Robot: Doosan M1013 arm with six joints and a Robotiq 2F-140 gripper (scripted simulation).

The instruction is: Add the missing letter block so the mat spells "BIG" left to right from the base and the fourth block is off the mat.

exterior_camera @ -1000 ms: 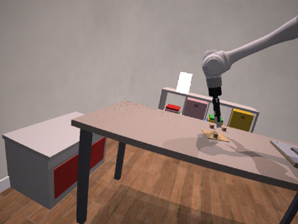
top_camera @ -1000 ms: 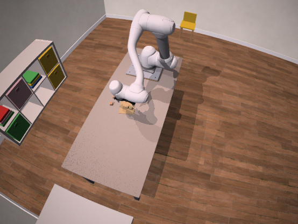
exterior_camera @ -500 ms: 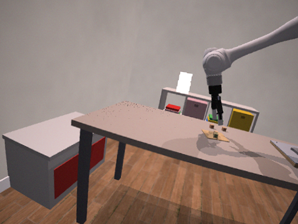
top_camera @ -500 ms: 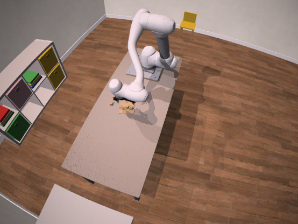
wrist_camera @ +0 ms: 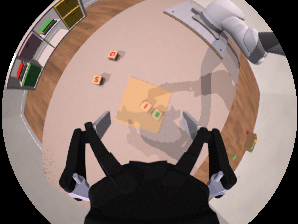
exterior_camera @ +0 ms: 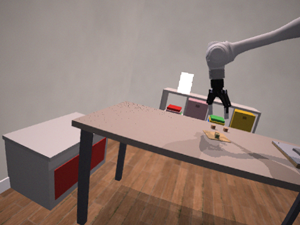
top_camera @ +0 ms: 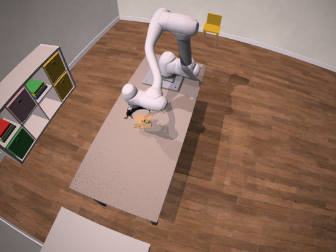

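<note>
Above the flat tan mat point(wrist_camera: 141, 104), the black gripper point(wrist_camera: 143, 120) hangs wide and empty, next choosing between 2 small orange blocks point(wrist_camera: 100, 79).

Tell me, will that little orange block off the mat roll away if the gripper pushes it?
Probably not. The orange block looks like a cube with flat faces, so it should slide on the table rather than roll. It seems small and likely light, so the open gripper could knock it askew.

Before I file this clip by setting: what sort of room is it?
Probably an indoor workroom or lab: wood plank floor, a long table carrying the arm's base, a cube shelf with bins.
</note>
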